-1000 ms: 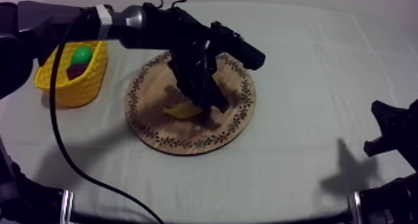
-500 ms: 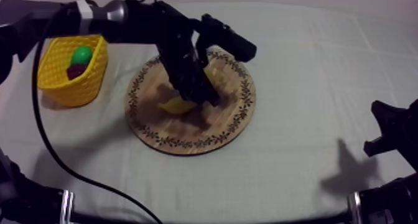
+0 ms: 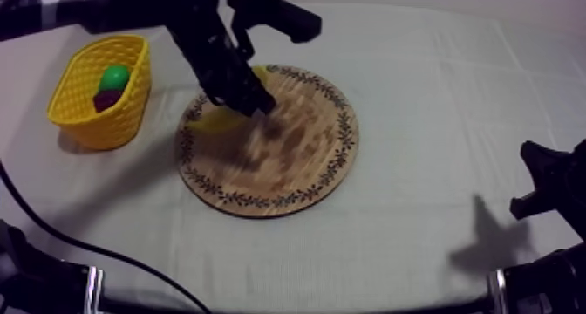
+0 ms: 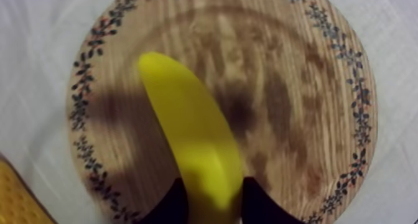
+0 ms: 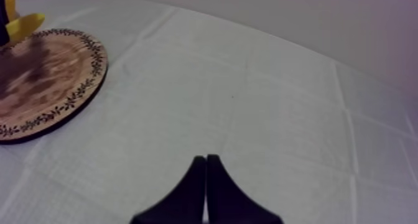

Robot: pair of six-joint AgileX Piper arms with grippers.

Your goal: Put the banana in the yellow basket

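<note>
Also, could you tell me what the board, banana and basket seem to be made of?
The board is apparently wood, matt, with visible grain and a dark leaf pattern round the rim. The banana is probably smooth plastic, uniformly yellow and unmarked. The basket is likely moulded plastic, yellow, with an open lattice wall.

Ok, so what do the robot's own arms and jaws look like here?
Both arms are black. The left arm has bulky jointed segments and a pale grey band towards its far end; its jaws are two black, tapering fingers. The right arm is a black angular shape, with black pointed jaws too.
</note>
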